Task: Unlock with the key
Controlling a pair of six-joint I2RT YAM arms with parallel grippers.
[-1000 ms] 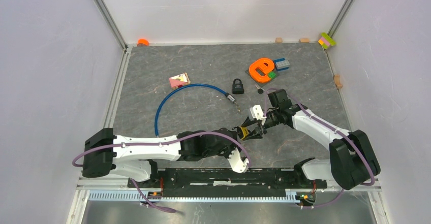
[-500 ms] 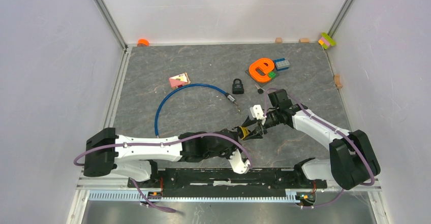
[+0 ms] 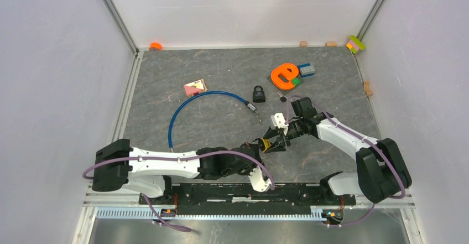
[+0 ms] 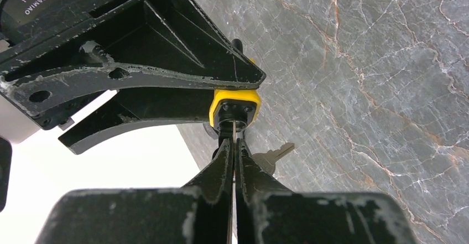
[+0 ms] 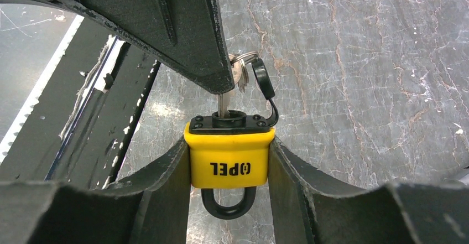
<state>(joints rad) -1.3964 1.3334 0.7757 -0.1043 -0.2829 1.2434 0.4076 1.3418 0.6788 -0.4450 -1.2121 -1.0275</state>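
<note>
A yellow padlock (image 5: 229,155) with a black shackle (image 5: 228,206) sits squeezed between the fingers of my right gripper (image 5: 229,164), its keyhole end facing away from the wrist. A silver key (image 5: 223,103) stands in that keyhole, and my left gripper (image 4: 234,144) is shut on the key's head. A second key (image 4: 275,156) and a black dust cap (image 5: 264,81) dangle beside it. From above, both grippers meet at the padlock (image 3: 267,144), held above the table's front middle.
A black padlock (image 3: 258,93) lies further back, with a blue cable (image 3: 191,108) curving to its left. An orange letter (image 3: 285,75), a blue brick (image 3: 307,69) and a loose key (image 3: 282,97) lie at the back right. A pink card (image 3: 194,87) lies at the back left.
My left arm has shifted slightly to the right and its wrist has turned a little. The padlock stays gripped, and the key stays in it.
</note>
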